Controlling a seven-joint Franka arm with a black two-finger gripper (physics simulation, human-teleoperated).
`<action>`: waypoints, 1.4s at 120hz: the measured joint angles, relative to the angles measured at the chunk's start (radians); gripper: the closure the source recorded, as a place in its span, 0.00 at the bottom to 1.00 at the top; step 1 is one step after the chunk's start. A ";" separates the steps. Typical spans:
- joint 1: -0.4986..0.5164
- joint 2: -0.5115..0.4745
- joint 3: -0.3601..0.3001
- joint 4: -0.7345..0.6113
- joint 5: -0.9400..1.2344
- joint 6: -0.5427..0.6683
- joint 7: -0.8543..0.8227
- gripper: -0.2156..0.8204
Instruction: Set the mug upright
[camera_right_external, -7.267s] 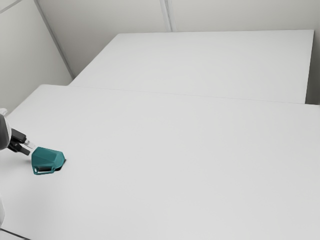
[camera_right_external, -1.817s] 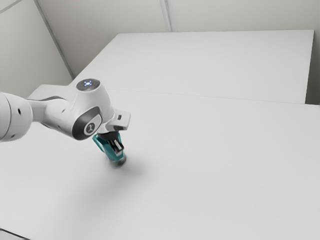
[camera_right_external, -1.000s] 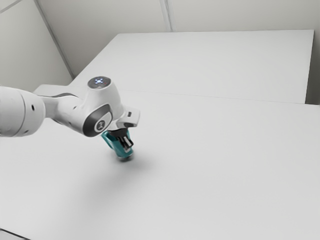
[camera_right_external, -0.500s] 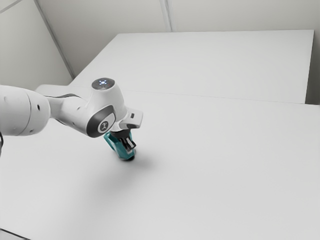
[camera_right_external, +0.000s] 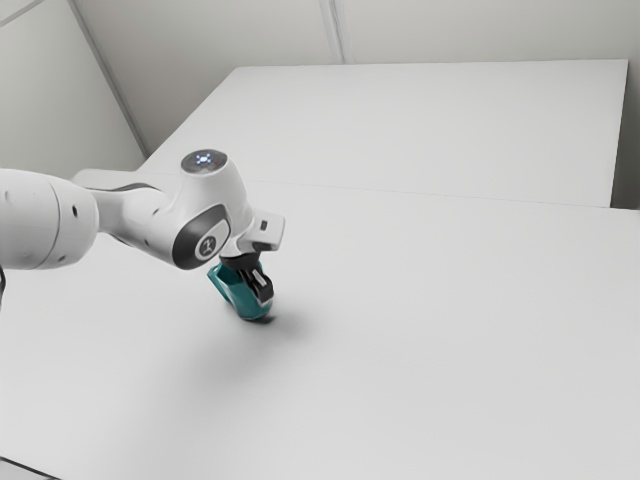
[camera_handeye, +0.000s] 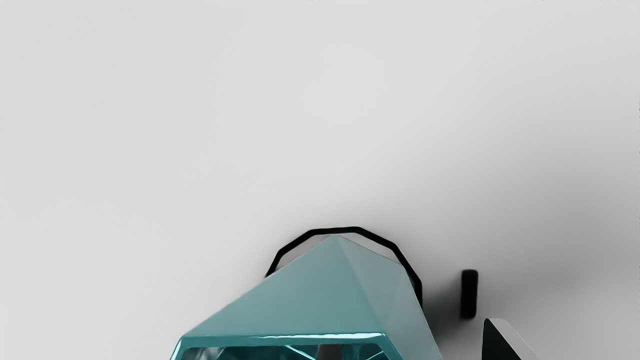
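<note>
Room: pale grey walls (camera_right_external: 480, 30), a narrow upright strip (camera_right_external: 335, 30) running down the back one.
Counter (camera_right_external: 450, 340): white, smooth, spreading wide across the exterior view, with a soft grey shadow (camera_right_external: 225, 350) beneath and around the arm's working end.
Behind the counter: another flat white surface (camera_right_external: 400, 125), meeting it along a thin seam.
Near corner, exterior view's left: a thin dark line (camera_right_external: 30, 468) crossing at a slant.
Arm (camera_right_external: 205, 210): white with dark grey bands, reaching in from the exterior view's left, a small lit disc (camera_right_external: 204, 160) on top of the bent joint.
Mug (camera_right_external: 240, 298): teal, with flat angled sides, at the counter under the arm's hand, toward the exterior view's left; mouth end up, slanted toward the exterior view's left, dark base end low. Cannot tell whether flat on its base.
Handle (camera_right_external: 217, 281): on the side of the mug facing the exterior view's left.
Gripper (camera_right_external: 260, 287): black, pointing down at the mug, fingers (camera_handeye: 469, 294) partly spread, with a visible gap between one and the mug's outer side; not clamped on anything. Cannot tell exactly where the other rests.
Mug from the wrist view: shiny rim (camera_handeye: 285, 337) near the gripper, a bit of the inside showing, black many-sided edge (camera_handeye: 334, 230) at the base end.
</note>
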 joint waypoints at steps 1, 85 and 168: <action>0.000 0.000 0.000 0.001 0.000 0.000 0.000 0.56; -0.008 -0.072 -0.001 0.049 -0.011 -0.049 0.017 0.48; 0.169 0.178 -0.053 0.839 -0.167 -0.690 -0.113 0.24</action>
